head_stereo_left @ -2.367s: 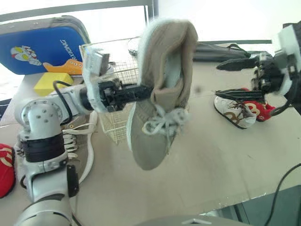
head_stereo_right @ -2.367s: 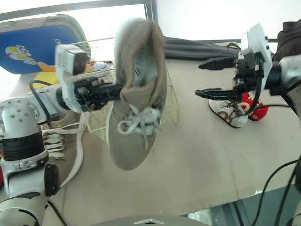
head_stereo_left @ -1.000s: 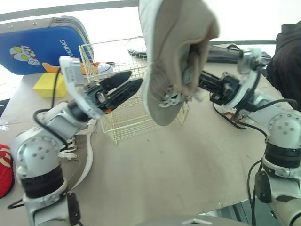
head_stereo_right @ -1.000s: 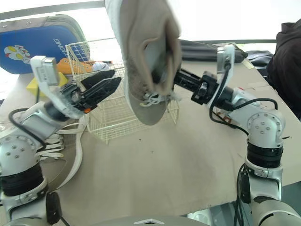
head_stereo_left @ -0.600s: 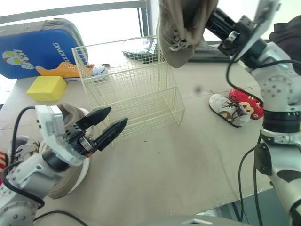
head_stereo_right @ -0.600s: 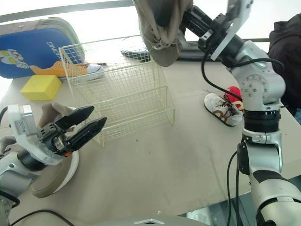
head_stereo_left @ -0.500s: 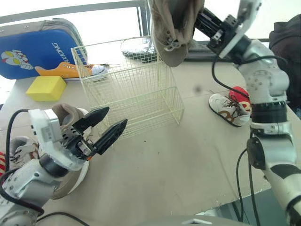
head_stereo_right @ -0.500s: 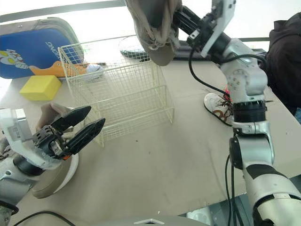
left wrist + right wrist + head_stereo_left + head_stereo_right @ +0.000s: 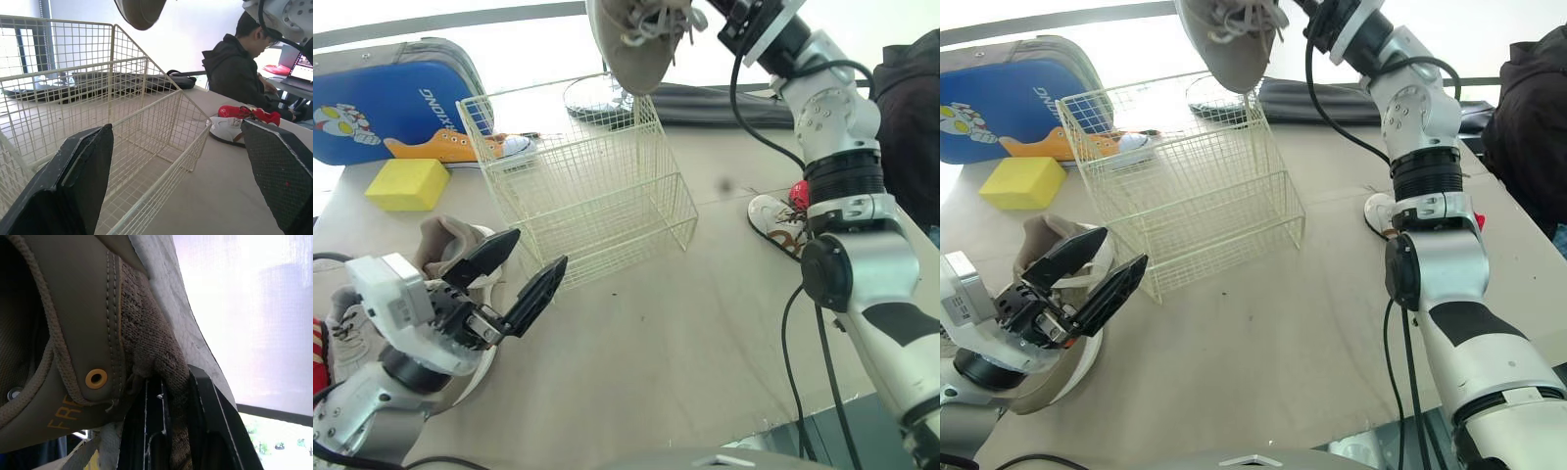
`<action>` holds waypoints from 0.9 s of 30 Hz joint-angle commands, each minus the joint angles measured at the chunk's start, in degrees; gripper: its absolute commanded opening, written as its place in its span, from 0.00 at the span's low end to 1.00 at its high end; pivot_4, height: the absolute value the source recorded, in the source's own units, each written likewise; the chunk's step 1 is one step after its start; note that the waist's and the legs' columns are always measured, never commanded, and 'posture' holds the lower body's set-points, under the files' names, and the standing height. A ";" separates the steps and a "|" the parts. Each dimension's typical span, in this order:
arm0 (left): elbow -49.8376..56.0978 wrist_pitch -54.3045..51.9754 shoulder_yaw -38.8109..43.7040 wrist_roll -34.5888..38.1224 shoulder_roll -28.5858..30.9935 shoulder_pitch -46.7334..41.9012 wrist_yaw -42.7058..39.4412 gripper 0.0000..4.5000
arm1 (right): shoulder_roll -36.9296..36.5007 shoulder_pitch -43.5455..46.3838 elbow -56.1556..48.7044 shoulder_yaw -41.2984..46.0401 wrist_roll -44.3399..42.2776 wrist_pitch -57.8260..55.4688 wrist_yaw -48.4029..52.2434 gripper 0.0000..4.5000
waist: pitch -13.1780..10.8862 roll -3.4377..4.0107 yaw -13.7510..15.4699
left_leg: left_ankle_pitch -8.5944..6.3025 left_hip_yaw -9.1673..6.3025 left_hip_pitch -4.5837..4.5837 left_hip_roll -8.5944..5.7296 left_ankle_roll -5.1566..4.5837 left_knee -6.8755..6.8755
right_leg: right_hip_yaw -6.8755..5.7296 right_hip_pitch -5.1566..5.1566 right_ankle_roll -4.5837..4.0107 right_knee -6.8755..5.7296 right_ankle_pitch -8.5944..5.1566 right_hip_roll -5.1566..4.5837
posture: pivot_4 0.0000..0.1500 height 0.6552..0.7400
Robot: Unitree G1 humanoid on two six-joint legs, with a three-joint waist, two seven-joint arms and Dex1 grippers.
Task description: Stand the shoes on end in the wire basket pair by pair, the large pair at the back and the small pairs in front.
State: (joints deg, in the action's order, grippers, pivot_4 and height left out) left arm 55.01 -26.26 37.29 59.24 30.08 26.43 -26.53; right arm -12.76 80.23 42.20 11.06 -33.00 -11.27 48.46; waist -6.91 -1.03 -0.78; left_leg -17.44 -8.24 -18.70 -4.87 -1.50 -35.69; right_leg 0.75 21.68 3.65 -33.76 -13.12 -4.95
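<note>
Dangling over basket (image 9: 570, 168), tan shoe (image 9: 626, 41) is pinched by right tool (image 9: 176, 426); left tool (image 9: 536, 251) gapes.

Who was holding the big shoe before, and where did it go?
The large beige lace-up sneaker passed from the left gripper to the right gripper, which lifted it high above the back of the cream wire basket. The left gripper let go and moved aside, jaws open. The basket, the small white shoe and the small red shoe stayed put.
</note>
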 commanded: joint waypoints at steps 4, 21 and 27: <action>0.23 3.37 -1.30 -0.43 0.64 -1.27 1.08 1.00 | 4.62 3.46 8.27 1.53 2.51 8.80 2.38 0.00 | 0.00 0.03 -0.31 | 0.01 0.10 0.05 0.02 0.00 0.09 | 0.07 0.07 0.08 -0.03 0.05 0.01 | 1.00 1.00; -2.06 6.07 -4.95 -3.29 0.57 -2.42 0.54 1.00 | 6.19 0.35 24.13 -3.21 15.48 9.77 6.20 0.00 | 0.05 0.01 0.15 | 0.02 0.08 0.07 0.01 0.01 0.20 | 0.06 0.09 0.06 -0.05 0.15 0.05 | 1.00 1.00; -2.82 6.42 -5.76 -3.97 0.71 -2.99 0.07 1.00 | 6.43 2.36 25.24 -1.57 15.61 5.87 0.31 0.00 | 0.08 0.02 0.14 | 0.01 -0.02 0.06 -0.04 0.01 0.20 | 0.06 0.08 0.06 -0.06 0.15 0.05 | 1.00 1.00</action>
State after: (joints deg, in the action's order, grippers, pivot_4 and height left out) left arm 51.91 -21.31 31.36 55.35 30.43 23.69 -26.18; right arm -5.92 81.82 66.60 8.23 -17.66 -3.85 50.97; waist -6.83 -1.01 -0.64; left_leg -17.43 -8.26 -18.64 -4.91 -1.48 -35.49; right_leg 0.80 21.77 3.71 -33.82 -12.97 -4.90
